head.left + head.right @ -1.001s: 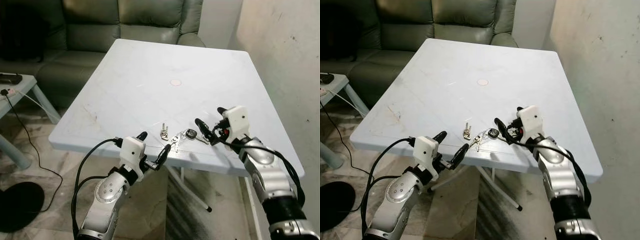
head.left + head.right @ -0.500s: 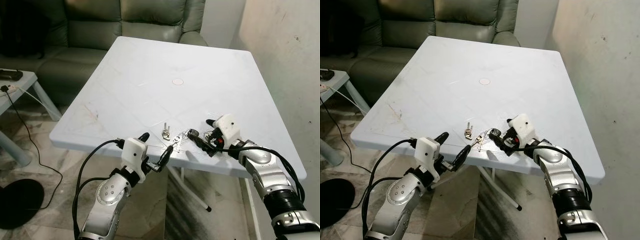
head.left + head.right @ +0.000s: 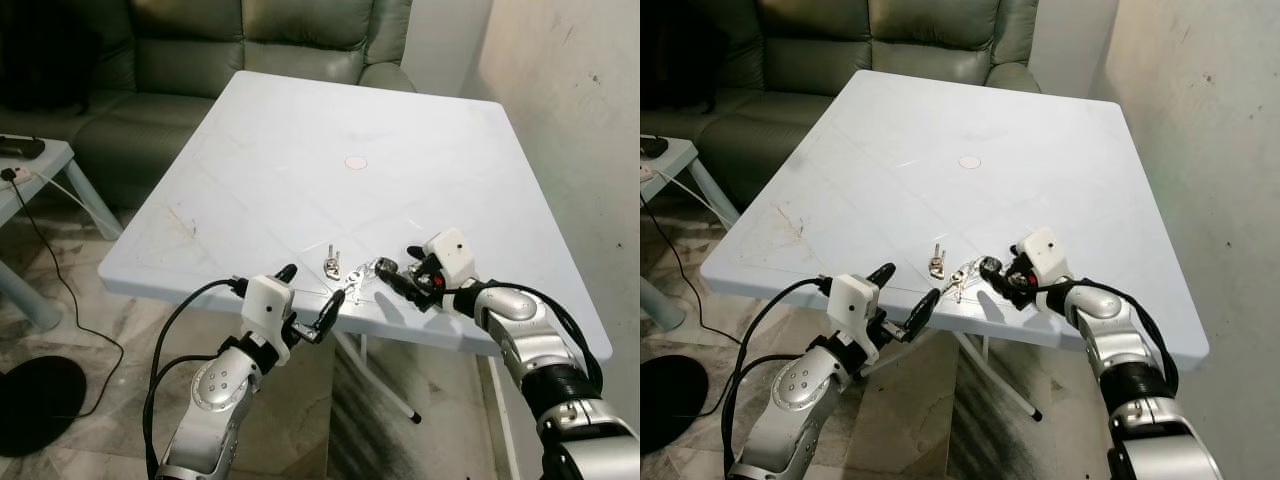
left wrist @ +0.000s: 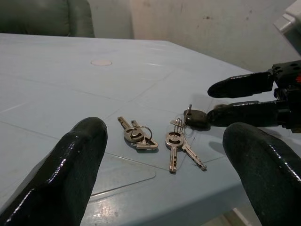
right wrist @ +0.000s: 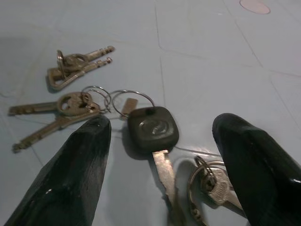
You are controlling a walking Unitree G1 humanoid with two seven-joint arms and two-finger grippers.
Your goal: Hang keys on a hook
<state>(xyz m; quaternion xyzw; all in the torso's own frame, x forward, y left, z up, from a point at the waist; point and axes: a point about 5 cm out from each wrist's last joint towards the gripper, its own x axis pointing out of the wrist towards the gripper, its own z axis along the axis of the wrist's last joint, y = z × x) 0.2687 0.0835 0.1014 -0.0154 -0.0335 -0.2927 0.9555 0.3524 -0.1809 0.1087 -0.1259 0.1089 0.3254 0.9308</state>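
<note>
- Sofa (image 3: 250, 40), grey-green, runs along the top of the head views. A small side table (image 3: 30, 170) stands at the left edge, with a black cable (image 3: 50, 270) trailing down to the floor.
- White table (image 3: 330, 120) takes the centre of the frame. A small pinkish round mark (image 3: 354, 162) sits mid-surface. No hook can be made out anywhere.
- Right gripper (image 3: 404, 270) is low over the table's near edge, lower centre-right of the frame. Its fingers are spread apart and hold nothing. In the right wrist view they straddle the black-headed key (image 5: 153, 129).
- Left gripper (image 3: 308, 298) hangs just off the near table edge, lower centre. Its fingers are parted, with nothing between them, and it points towards the keys.
- Keys (image 3: 352, 278) lie flat on the table near its front edge, between the two grippers. They form several ringed clusters: one pair (image 4: 136, 135), another pair (image 4: 176, 143), and the black-headed key nearest the right gripper.
- Judgement: this is the pick-up step, with the approach made and the grasp not yet taken.
- Next move calls for closing the right fingers on the black key head or its ring. The keys lie flat, so a low, square pinch is needed, then a lift clear.
</note>
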